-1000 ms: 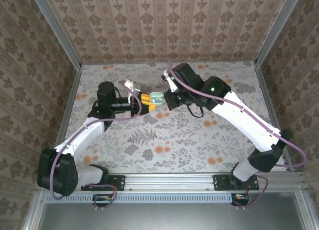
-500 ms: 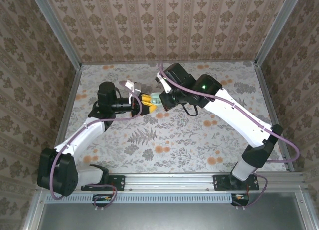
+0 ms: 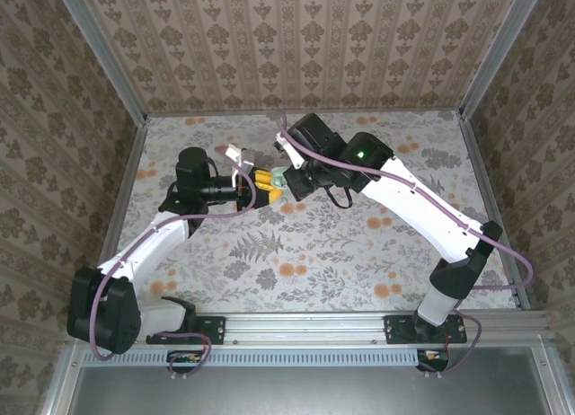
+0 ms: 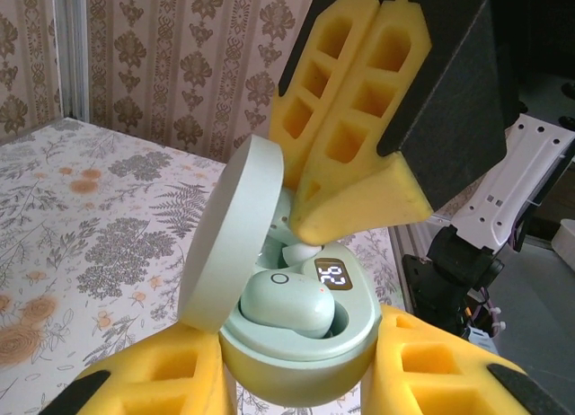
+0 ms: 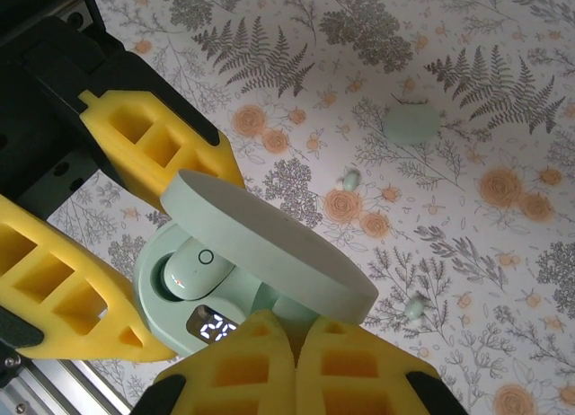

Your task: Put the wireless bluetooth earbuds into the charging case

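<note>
The mint-green charging case point(image 4: 305, 348) hangs above the table with its lid point(image 4: 229, 235) open, and my left gripper point(image 4: 301, 370) is shut on its base from both sides. One mint earbud point(image 4: 287, 300) sits in the near socket beside the lit display point(image 4: 332, 275). My right gripper point(image 4: 305, 213) is shut, its joined tips pressing down into the far socket, where a pale earbud part point(image 4: 304, 253) peeks out under them. The right wrist view looks down on the case point(image 5: 157, 294), the seated earbud point(image 5: 193, 269) and my right gripper point(image 5: 295, 334).
Below on the flowered table lie a mint pebble-shaped piece point(image 5: 411, 125) and two tiny mint bits point(image 5: 351, 177) point(image 5: 415, 307). Papered walls and metal rails point(image 3: 135, 154) enclose the table. Both arms meet at the back centre point(image 3: 278, 177).
My right arm has moved slightly left and down, its shut tips still at the open case. The left arm and case have stayed still.
</note>
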